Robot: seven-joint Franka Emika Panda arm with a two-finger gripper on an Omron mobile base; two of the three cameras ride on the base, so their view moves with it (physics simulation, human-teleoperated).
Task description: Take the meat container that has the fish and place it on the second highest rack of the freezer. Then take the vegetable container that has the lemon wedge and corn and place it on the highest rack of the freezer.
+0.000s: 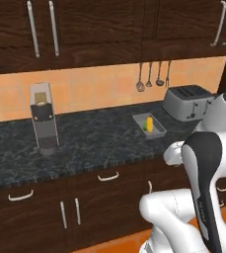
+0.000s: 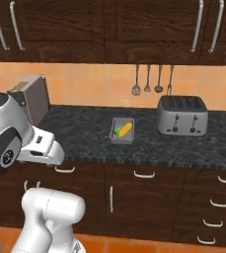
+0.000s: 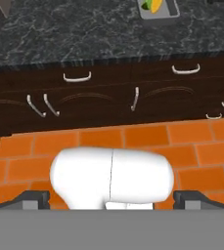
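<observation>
1. One tray matters from here: the vegetable container [image 2: 123,131] sits on the dark counter [image 2: 85,133], well apart from the toaster [image 2: 182,115] to its right and the coffee machine [image 1: 44,118] far to its left.
2. In it, the corn [image 2: 124,129] lies along the tray's length, running away from the counter's front edge, with the lemon wedge [image 1: 145,127] tucked just beside it.
3. My gripper [image 3: 111,197] hangs high over the orange floor, facing the drawer fronts; its finger tips [image 3: 35,197] stand wide apart with nothing between them.
4. From my hand the tray lies ahead, lower down and off to the right, near the top edge of the hand view.
5. I judge the next reach must pass over the counter's edge and come at the tray across its short sides.
6. I see no meat container, fish or freezer here, so I cannot say how that first half stands.
</observation>
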